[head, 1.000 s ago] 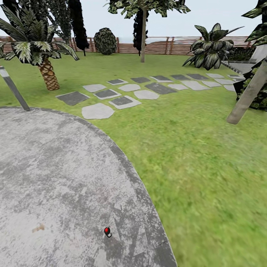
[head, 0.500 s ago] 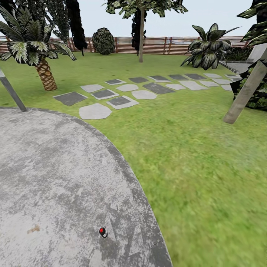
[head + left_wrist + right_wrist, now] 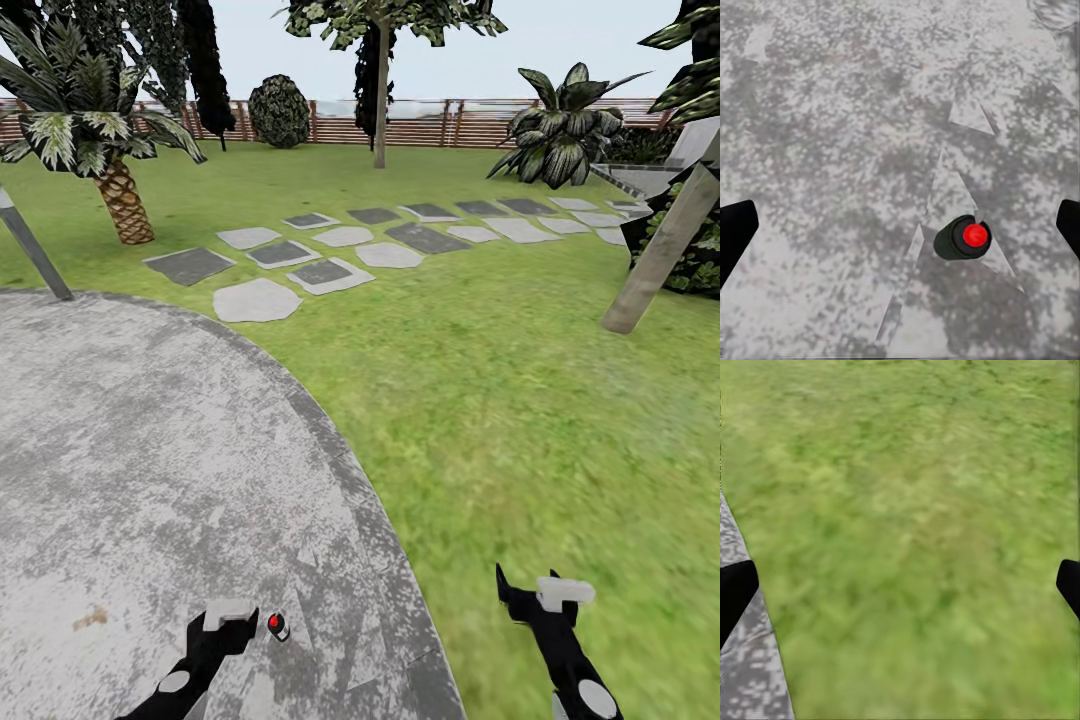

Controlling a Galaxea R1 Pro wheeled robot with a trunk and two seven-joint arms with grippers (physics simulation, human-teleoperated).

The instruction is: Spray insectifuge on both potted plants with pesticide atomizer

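**Both grippers low over the patio edge**

A small dark object with a red top (image 3: pixel 278 626) stands on the patio (image 3: pixel 150 450), near its edge with the lawn (image 3: pixel 520 400). The left gripper (image 3: pixel 228 622) is just beside it, fingers spread wide. The right gripper (image 3: pixel 540 595) is over the grass, also spread.

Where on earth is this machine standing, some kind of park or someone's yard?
It looks like a private back garden rather than a park: a green lawn with a round grey paved patio, a trail of stepping stones across the grass, and a brown slatted wooden fence closing it off behind palms and trees.
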